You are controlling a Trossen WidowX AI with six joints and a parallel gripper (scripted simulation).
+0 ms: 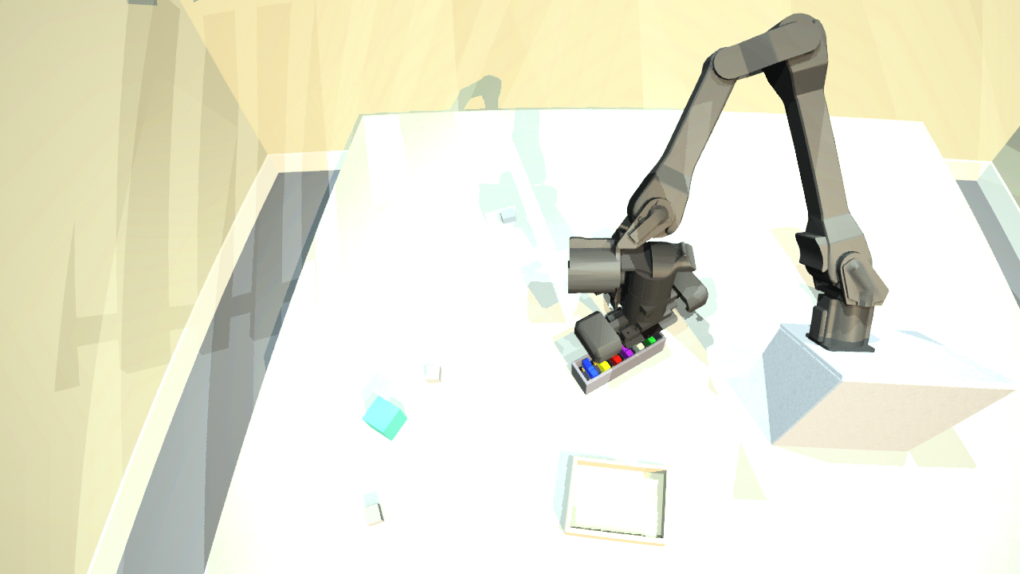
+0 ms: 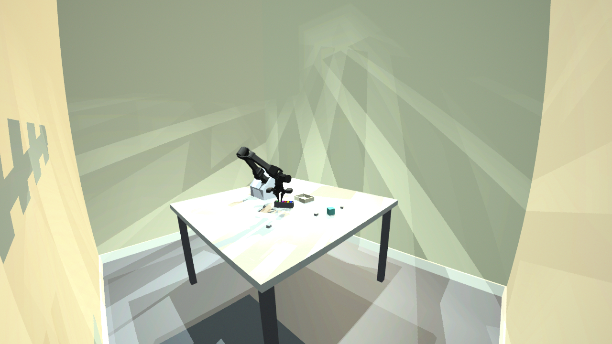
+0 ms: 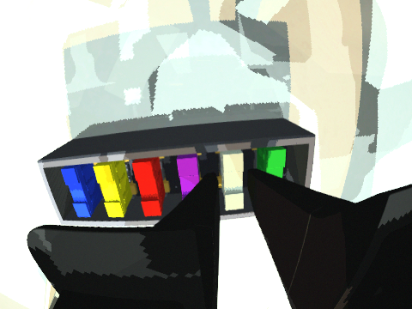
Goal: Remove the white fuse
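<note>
only the wrist view shows the gripper slightly spread, empty, framing the white fuse.

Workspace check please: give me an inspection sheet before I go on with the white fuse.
Surface: white table, patchy light.
Job's things: white fuse seated in fuse block, between purple and green; tray apart from the block, nothing seen in it.
Clutter: teal cube, three small pale blocks.
Grippers: tool narrowly open, fingers straddling the white fuse, holding nothing.
Cables: nothing seen.
Surroundings: walls, grey floor, arm's pedestal.
</note>
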